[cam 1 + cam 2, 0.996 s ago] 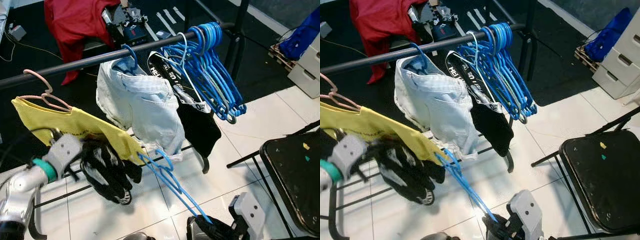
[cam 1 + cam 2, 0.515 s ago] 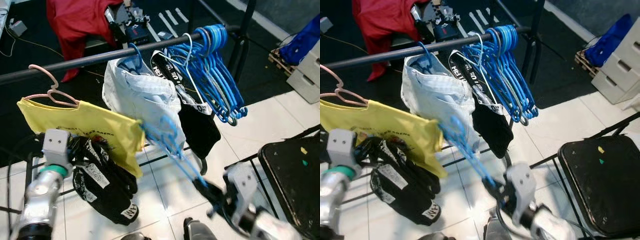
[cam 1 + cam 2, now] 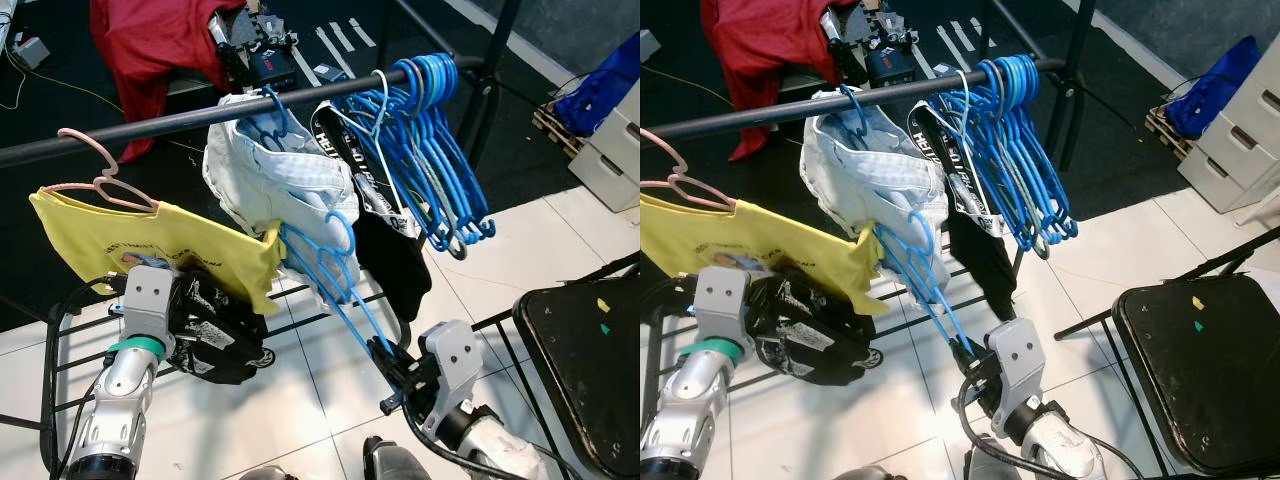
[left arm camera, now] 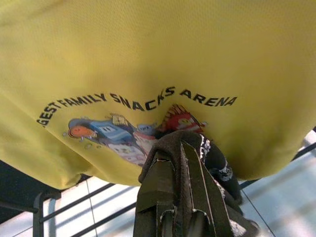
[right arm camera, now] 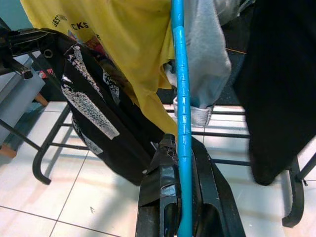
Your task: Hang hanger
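My right gripper (image 3: 388,365) is shut on the lower end of a blue hanger (image 3: 345,290). The hanger slants up and left, and its hook stands in front of the pale denim garment (image 3: 285,180), below the dark rail (image 3: 150,122). The right wrist view has the blue hanger bar (image 5: 180,123) running up between the fingers (image 5: 160,187). My left gripper (image 4: 178,158) is shut on a black printed garment (image 3: 215,335) just under the yellow T-shirt (image 3: 150,245), which hangs on a pink hanger (image 3: 100,185).
A bunch of blue hangers (image 3: 430,140) and a black garment (image 3: 395,255) hang further right on the rail. A black folding chair (image 3: 585,350) stands at the right. Red cloth (image 3: 150,40) lies behind the rail, white drawers (image 3: 610,150) far right. Low rack bars (image 3: 300,320) cross the floor.
My right gripper has risen from the bottom edge and carried the blue hanger up toward the rail. My left gripper has lifted the black garment closer under the yellow T-shirt.
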Controlling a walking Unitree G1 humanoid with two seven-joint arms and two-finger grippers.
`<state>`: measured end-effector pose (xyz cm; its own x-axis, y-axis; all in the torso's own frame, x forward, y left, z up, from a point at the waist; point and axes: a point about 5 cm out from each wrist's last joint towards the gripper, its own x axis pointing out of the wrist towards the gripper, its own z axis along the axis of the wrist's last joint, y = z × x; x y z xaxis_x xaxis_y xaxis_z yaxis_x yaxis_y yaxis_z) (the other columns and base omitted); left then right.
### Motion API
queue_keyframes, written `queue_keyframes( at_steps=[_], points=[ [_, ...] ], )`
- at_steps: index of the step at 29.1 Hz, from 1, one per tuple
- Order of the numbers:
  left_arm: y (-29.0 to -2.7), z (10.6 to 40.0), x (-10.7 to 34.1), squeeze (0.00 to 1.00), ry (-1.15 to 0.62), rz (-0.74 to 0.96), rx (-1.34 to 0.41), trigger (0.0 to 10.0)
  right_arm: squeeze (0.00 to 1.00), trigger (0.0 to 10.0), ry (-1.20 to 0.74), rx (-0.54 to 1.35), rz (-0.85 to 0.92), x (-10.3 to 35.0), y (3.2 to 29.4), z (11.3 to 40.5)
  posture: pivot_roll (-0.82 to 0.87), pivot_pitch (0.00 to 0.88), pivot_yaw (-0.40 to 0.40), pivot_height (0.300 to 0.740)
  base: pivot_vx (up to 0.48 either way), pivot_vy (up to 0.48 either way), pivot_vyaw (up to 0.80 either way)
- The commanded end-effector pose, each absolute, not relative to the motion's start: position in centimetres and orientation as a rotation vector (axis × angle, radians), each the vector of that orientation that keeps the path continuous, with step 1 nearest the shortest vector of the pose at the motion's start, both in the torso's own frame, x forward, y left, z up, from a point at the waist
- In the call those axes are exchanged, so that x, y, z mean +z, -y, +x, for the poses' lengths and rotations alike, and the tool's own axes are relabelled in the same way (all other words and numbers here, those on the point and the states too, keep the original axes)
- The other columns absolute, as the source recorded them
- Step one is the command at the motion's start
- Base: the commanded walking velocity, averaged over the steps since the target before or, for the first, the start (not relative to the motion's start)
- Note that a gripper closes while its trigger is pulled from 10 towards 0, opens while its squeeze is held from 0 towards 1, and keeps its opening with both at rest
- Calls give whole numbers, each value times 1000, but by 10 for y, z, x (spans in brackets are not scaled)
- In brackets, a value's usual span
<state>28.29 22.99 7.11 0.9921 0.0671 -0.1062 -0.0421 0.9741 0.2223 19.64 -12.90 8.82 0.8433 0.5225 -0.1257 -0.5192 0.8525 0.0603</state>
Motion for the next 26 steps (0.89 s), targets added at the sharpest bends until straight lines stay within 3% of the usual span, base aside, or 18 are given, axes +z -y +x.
queue_keyframes(
  at_steps=[1, 26],
  points=[
    [-231, 284, 76, 0, -78, 238, 67, 10000, 0, 10000, -124, 535, 26, 88, 130, 199, -135, 80, 92, 740, 0, 0, 0],
    [-227, 284, 81, 0, -47, 289, 52, 10000, 0, 10000, -68, 489, 73, 92, 128, 208, -128, 78, 96, 740, -310, 0, 0]
  ],
)
